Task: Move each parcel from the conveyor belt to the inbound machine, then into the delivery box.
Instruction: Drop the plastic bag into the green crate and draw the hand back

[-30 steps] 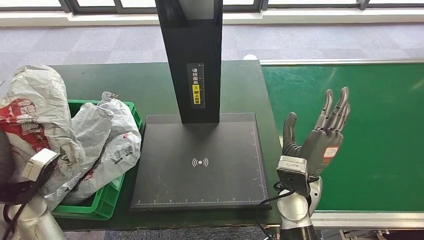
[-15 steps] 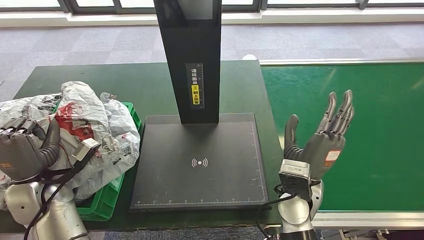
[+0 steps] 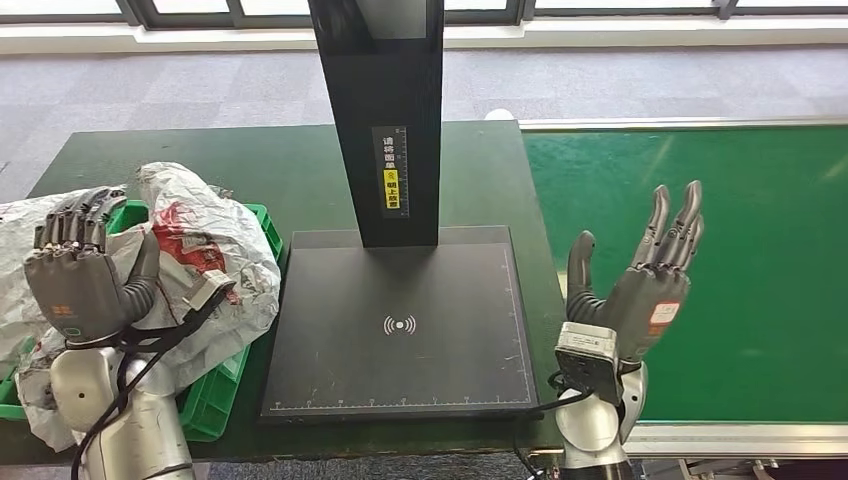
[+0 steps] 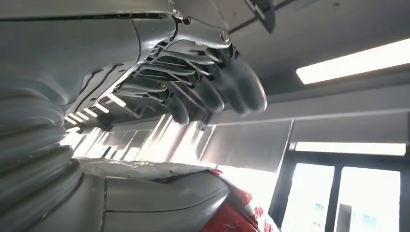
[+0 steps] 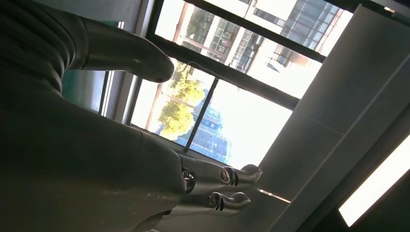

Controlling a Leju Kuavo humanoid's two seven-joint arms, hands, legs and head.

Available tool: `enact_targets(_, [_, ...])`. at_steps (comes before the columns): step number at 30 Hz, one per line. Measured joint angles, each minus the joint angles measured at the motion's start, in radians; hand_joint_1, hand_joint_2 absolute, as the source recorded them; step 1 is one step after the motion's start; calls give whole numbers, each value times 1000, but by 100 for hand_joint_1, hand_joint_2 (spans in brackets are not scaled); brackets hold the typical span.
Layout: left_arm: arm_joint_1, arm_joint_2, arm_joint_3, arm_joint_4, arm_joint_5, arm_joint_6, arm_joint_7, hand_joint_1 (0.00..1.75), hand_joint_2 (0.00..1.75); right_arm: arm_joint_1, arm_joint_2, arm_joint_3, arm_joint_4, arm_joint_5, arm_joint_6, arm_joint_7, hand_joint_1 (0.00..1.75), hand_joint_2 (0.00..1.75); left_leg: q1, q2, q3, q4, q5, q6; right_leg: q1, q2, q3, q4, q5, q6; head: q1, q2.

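Observation:
Crumpled grey parcels (image 3: pixel 205 250) with red print are piled in the green delivery box (image 3: pixel 222 388) at the left. My left hand (image 3: pixel 85 275) stands upright in front of the pile, fingers partly curled and thumb apart, holding nothing. The left wrist view shows the same fingers (image 4: pixel 212 92) above a grey and red parcel (image 4: pixel 227 217). My right hand (image 3: pixel 635 290) is raised upright with its fingers spread, over the table's edge beside the green conveyor belt (image 3: pixel 740 250). No parcel lies on the visible belt. The black inbound machine platform (image 3: pixel 400 320) is bare.
The machine's black post (image 3: pixel 385 120) rises from the back of the platform, between the two arms. A dark green table (image 3: pixel 290 170) carries the box and machine. Grey carpet (image 3: pixel 200 90) and a window sill lie beyond.
My left hand brought the grey parcel down from its raised position onto the pile in the box and released it, then turned its fingers upward. The right hand barely moved.

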Motion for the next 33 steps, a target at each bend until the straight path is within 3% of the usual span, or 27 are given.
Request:
enact_targets(2, [2, 0, -26, 24, -37, 0, 59, 0, 175, 1, 0, 0, -1, -2, -2, 0, 0, 175, 0, 0, 0, 0, 0, 0, 0, 0, 0, 0, 0, 0, 0, 0])
enact_targets(6, [9, 1, -87, 65, -42, 0, 136, 0, 0, 4, 0, 0, -1, -10, -3, 0, 0, 175, 0, 0, -1, 0, 0, 0, 0, 0, 0, 0, 0, 0, 0, 0])
enact_targets(14, [16, 3, -107, 160, 211, 0, -50, 0, 0, 7, -1, 0, -2, -13, -3, 0, 0, 175, 0, -1, -1, 0, 0, 0, 0, -1, 0, 0, 0, 0, 0, 0])
enact_targets(19, [10, 2, -125, 288, 434, 0, -196, 0, 0, 4, -3, 0, -1, -26, -3, 0, 0, 175, -1, -1, 2, 0, 0, 0, -1, -1, 2, 0, -1, 1, 0, 0])
enact_targets(33, [-3, 8, -210, 528, 656, -1, -204, 0, 0, -11, -18, 0, 21, -61, -3, 0, 0, 175, 0, 1, 3, -1, 1, -2, 0, 0, 2, 0, 1, -1, 0, 0])
